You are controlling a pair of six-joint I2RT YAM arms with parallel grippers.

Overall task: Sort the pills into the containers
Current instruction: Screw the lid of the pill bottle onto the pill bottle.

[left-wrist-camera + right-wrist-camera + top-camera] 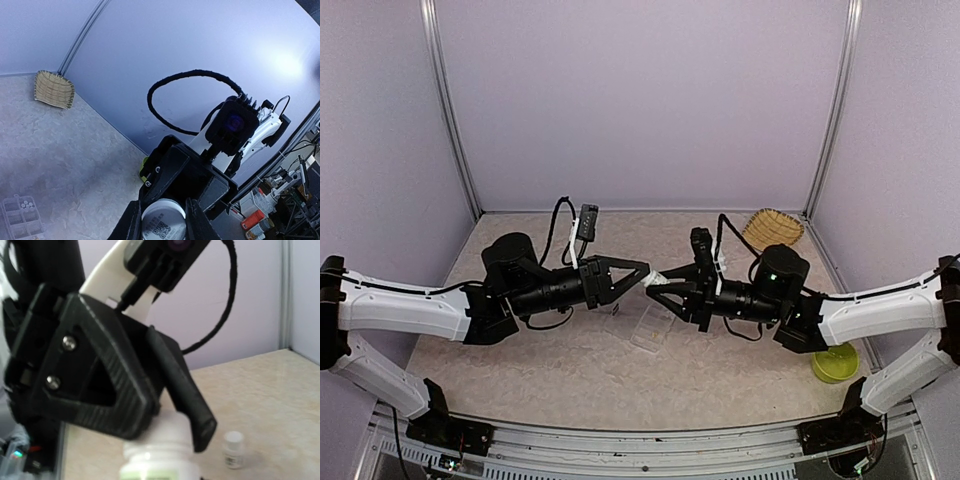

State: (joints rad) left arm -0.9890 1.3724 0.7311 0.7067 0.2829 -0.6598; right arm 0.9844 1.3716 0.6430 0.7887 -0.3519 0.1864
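Observation:
Both arms meet above the table's middle and hold one white pill bottle (656,281) between them. My left gripper (640,272) is shut on its cap end; in the left wrist view its fingers (131,225) flank a round white end with a printed code (162,222). My right gripper (669,290) is shut on the bottle's green-labelled body (155,471); its own fingers are out of the right wrist view. The clear compartment container (642,326) lies open on the table under the bottle. It also shows in the left wrist view (12,227), with white pills (26,204) in one compartment.
A woven straw basket (772,228) lies at the back right corner. A lime-green bowl (834,363) sits at the front right beside the right arm. A small white vial (233,449) stands on the table. Purple walls close in the back and both sides.

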